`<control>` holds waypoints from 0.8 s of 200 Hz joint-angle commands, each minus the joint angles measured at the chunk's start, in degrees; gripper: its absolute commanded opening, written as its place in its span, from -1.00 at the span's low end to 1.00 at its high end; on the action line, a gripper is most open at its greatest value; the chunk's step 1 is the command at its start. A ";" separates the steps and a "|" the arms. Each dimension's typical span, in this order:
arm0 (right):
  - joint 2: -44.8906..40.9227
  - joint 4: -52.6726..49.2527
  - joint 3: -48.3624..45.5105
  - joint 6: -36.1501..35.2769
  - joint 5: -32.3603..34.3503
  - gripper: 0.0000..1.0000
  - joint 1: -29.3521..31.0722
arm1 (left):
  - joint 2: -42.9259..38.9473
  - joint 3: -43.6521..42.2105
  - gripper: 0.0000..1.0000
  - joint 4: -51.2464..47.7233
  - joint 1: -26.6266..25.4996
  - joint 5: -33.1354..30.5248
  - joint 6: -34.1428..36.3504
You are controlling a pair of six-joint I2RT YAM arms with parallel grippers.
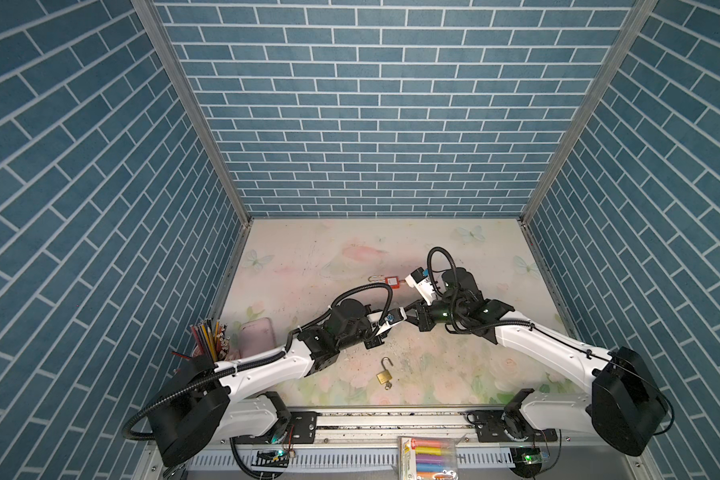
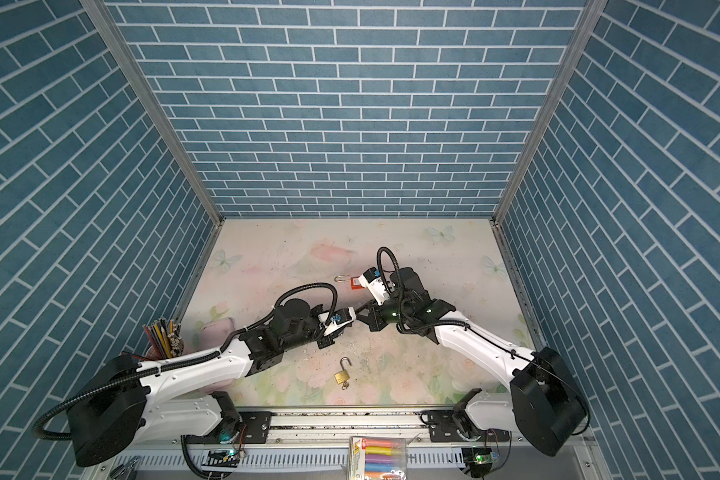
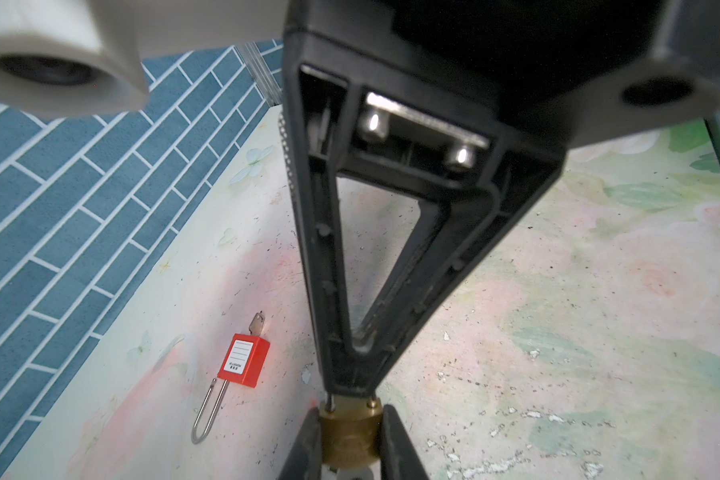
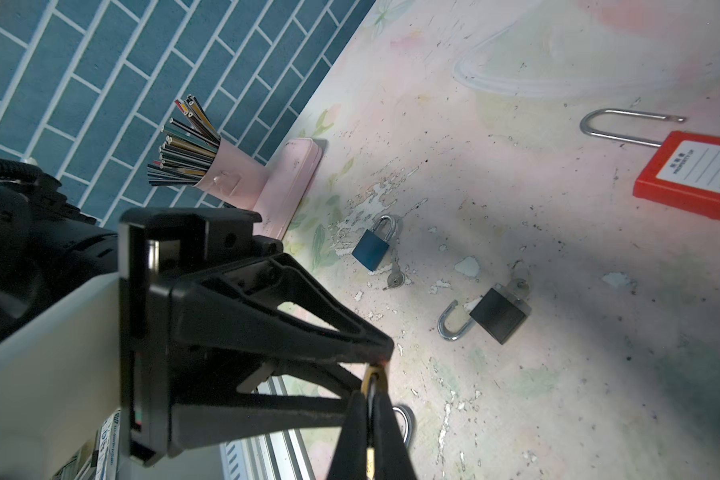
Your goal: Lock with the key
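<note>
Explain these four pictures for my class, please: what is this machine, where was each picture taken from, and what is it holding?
Two robot arms work over a table inside a blue-tiled booth. Two pictures come from two cameras overhead; the others from a camera on each wrist. The left gripper has its fingers shut on the body of a small brass padlock; the right gripper pinches something thin at its base, probably the key. On the table lie a red padlock, a blue padlock, a black padlock, a second brass padlock, a pencil cup and a pink case.
</note>
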 commanded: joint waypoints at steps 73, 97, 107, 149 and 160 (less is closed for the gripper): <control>-2.59 -5.15 -1.76 -9.67 -5.08 -1.00 0.89 | 0.86 4.13 -1.00 6.16 2.84 5.10 -2.08; -2.10 -5.32 -1.00 -9.66 -5.51 -1.00 0.93 | 0.81 4.33 -1.00 6.16 4.07 6.69 -2.48; -1.68 -5.72 -0.56 -9.64 -5.60 -1.00 0.92 | 0.69 4.38 -1.00 6.30 4.48 6.97 -2.53; -0.65 -6.88 0.74 -9.74 -5.73 -1.00 0.93 | 0.60 4.34 -1.00 7.06 5.44 7.53 -2.75; -0.30 -7.07 1.21 -9.60 -5.69 -1.00 0.90 | 0.60 4.42 -1.00 7.12 5.49 7.26 -2.83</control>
